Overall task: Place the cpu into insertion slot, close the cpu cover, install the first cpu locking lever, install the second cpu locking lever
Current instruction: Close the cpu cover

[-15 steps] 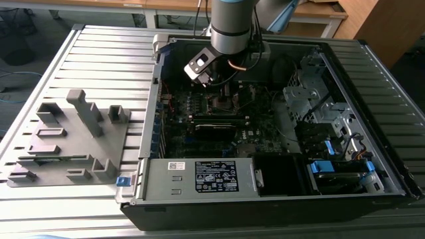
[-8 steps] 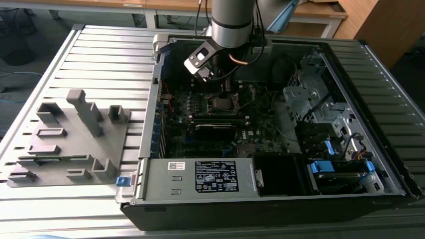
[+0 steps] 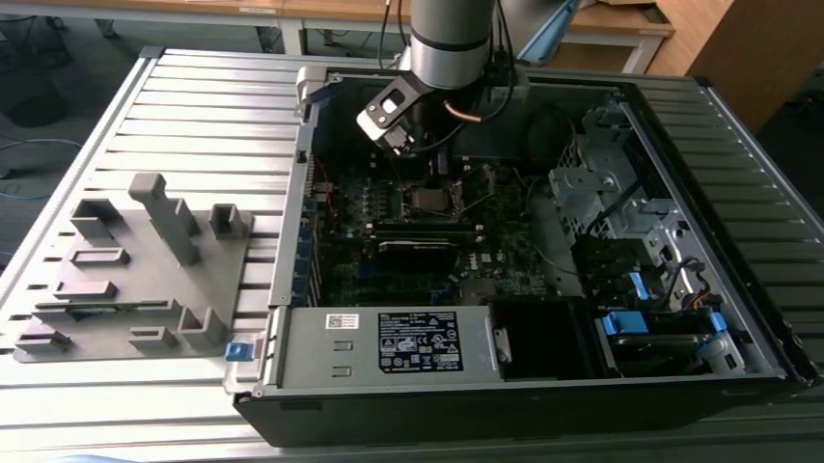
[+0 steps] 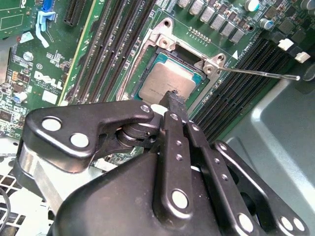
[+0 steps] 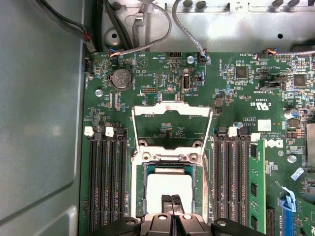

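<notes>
Gripper (image 5: 172, 197) jaws closed, empty; tips hung just above cpu (image 5: 158, 189) in slot (image 5: 139, 189), cover (image 5: 172, 107) lay open beyond. Skewed pressure could bend pins.

My gripper (image 5: 172, 196), cut off by the first wrist view's edge, covers part of the cpu (image 5: 158, 189); in the exterior view the insertion slot (image 3: 429, 200) looks too small to judge.
</notes>
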`<state>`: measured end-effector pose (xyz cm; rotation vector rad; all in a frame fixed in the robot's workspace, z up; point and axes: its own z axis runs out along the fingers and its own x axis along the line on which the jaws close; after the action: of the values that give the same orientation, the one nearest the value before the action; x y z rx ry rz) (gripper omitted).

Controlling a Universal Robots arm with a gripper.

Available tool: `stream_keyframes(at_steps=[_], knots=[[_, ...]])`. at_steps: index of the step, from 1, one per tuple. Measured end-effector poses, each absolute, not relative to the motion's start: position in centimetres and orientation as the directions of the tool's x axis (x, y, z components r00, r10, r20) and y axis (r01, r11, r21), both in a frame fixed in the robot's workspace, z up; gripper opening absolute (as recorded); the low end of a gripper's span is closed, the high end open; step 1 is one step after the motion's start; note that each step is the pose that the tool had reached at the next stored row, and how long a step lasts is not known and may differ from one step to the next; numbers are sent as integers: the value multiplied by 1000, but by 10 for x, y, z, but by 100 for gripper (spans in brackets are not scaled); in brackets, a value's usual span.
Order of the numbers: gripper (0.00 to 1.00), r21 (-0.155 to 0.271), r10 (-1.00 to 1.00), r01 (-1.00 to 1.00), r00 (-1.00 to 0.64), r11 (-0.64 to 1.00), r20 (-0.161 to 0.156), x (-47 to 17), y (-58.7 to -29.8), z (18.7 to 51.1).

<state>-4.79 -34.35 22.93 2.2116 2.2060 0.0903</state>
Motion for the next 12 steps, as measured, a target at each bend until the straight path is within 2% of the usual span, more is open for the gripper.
stream_keyframes(at_steps=[12], knots=[[11, 53, 1000, 999, 2, -3, 29, -48, -343, 232]])
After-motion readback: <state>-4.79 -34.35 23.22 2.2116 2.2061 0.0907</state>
